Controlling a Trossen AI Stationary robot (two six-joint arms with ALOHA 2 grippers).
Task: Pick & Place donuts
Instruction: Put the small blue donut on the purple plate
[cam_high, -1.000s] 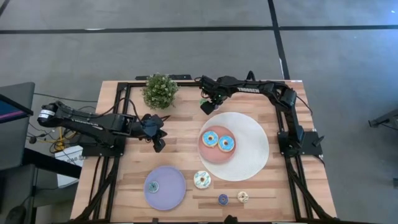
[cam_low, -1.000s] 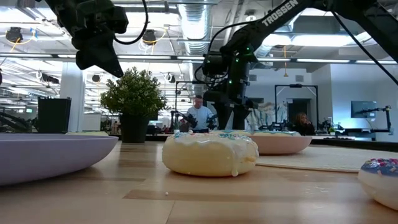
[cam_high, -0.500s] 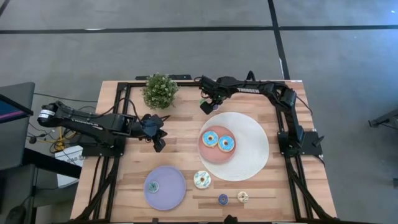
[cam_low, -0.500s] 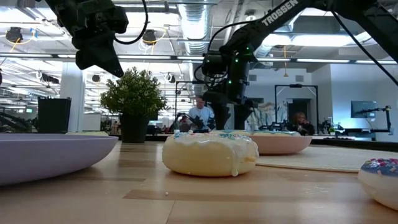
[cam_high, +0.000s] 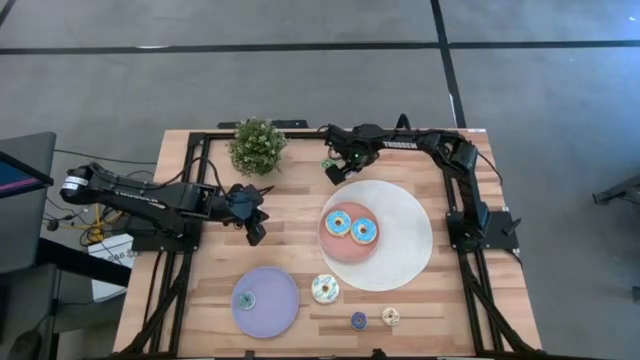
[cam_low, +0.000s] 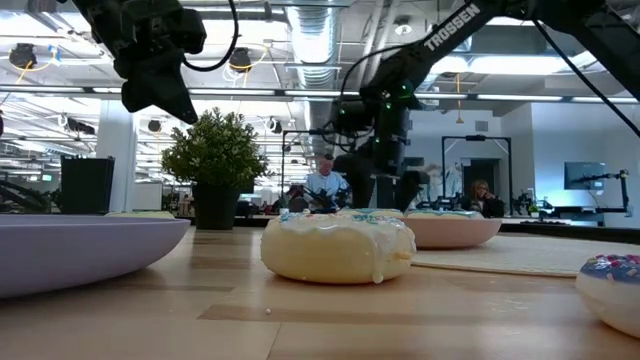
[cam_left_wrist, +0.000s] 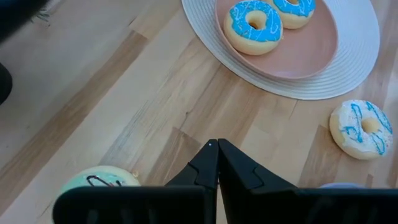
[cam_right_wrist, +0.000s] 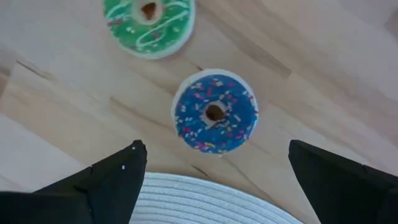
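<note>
Two blue-iced donuts (cam_high: 337, 222) (cam_high: 363, 232) lie on the pink plate (cam_high: 340, 248). A pale donut (cam_high: 324, 289) rests flat on the table near the lavender plate (cam_high: 268, 305), which holds a tiny teal donut (cam_high: 246, 299). Tiny purple (cam_high: 358, 320) and tan (cam_high: 390, 316) donuts lie by the near edge. My right gripper (cam_right_wrist: 214, 155) is open above a dark-blue sprinkled donut (cam_right_wrist: 214, 115), with a green one (cam_right_wrist: 149, 18) beyond it. My left gripper (cam_left_wrist: 216, 155) is shut, raised over the table's left half, a pale-green donut (cam_left_wrist: 99, 180) below it.
A round white mat (cam_high: 405, 240) lies under the pink plate on the table's right half. A potted plant (cam_high: 257, 145) stands at the far edge, left of my right gripper (cam_high: 335, 168). Bare wood shows between the left gripper (cam_high: 255, 232) and the plates.
My right gripper has dipped a little, opening wider above the far-edge donuts. The left arm and all donuts have kept still.
</note>
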